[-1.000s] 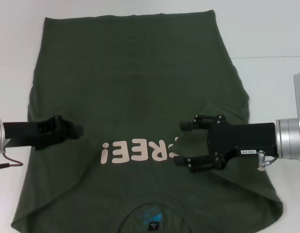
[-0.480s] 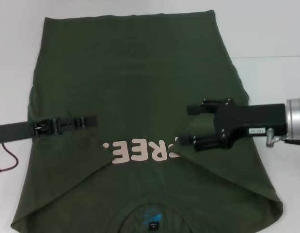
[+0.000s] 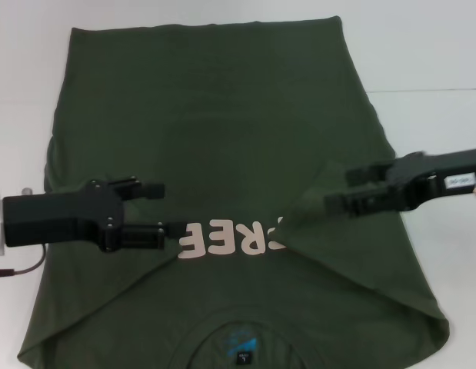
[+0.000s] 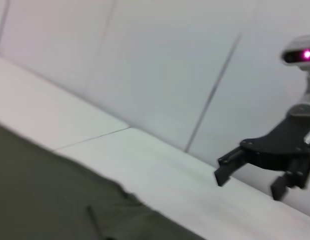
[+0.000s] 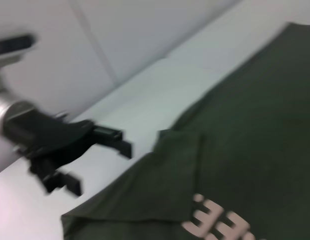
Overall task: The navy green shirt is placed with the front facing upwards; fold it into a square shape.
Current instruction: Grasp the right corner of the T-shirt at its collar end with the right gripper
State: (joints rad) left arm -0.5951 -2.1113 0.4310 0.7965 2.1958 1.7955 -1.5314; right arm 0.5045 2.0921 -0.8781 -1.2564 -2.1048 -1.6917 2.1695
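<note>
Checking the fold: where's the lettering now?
In the head view, the lettering sits mid-shirt, between the left hand and right hand.

The left gripper (image 3: 164,207) is matte black, with two long slim fingers set on a boxy black body; small screws and linkage pins dot its side. Behind it sits a silver metal wrist ring, and a thin dark red cable (image 3: 14,267) loops out beneath that ring. The right gripper (image 3: 339,191) is the same black build, with hinged bars running along each finger. A small white label (image 3: 459,181) with dark print is stuck on its body. In the left wrist view, a pale rounded housing above the right gripper carries a glowing pink light (image 4: 308,54).
</note>
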